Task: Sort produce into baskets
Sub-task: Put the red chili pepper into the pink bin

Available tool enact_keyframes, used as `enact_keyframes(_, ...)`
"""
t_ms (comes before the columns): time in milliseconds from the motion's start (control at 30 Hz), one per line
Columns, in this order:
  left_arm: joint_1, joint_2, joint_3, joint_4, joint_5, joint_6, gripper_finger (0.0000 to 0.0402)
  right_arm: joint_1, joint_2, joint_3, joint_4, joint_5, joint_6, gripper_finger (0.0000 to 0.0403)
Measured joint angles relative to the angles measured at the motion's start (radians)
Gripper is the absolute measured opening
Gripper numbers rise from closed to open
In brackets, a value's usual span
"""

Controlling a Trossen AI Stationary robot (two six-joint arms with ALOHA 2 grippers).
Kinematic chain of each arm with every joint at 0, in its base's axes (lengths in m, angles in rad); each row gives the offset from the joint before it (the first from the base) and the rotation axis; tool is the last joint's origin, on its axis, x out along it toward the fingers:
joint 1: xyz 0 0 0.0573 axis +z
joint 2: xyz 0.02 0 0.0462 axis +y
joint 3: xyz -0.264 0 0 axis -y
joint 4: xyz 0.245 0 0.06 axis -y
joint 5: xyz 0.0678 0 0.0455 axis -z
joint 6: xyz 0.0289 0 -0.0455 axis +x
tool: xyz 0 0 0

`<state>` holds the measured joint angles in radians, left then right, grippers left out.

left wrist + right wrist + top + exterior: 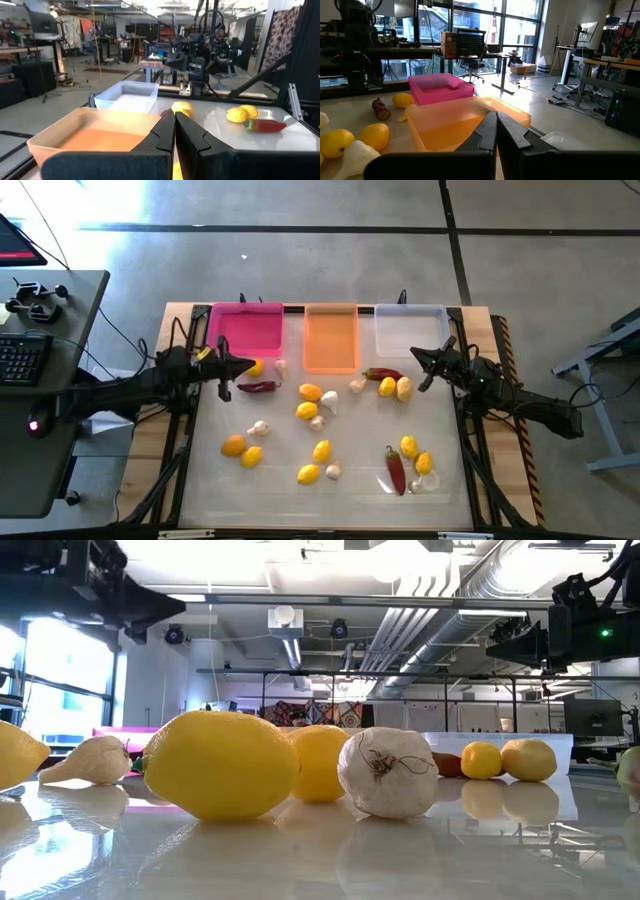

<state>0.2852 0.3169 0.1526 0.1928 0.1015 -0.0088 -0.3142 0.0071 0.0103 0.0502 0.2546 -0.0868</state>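
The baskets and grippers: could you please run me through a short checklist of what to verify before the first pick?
1. All three baskets empty and lined up at the table's far edge: pink basket, orange basket, clear basket: ok.
2. Left gripper free of produce, jaws shut: ok; must open before a pick.
3. Right gripper free of produce, jaws shut: ok; must open too.
4. Produce all on the table, none sorted: ok.
5. Chili pepper near the left gripper lies apart from the lemon: ok.
6. Lemon and potato near the right gripper touch each other: not ok for a clean grasp.
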Motion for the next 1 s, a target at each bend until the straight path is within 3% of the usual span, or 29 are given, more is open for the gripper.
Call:
enact_keyframes(200,0.000,0.158,0.104,-0.005,0.039,0.119,0.0000,0.000,0.000,0.000,0.000,0.000,0.000,0.0000)
enact_keyframes(667,-0.005,0.553,0.315,-0.090,0.039,0.122,0.0000,0.000,0.000,0.000,0.000,0.000,0.000,0.0000)
enact_keyframes(1000,-0.098,0.682,0.536,-0.391,0.035,0.115,0.0000,0.000,0.000,0.000,0.000,0.000,0.000,0.0000)
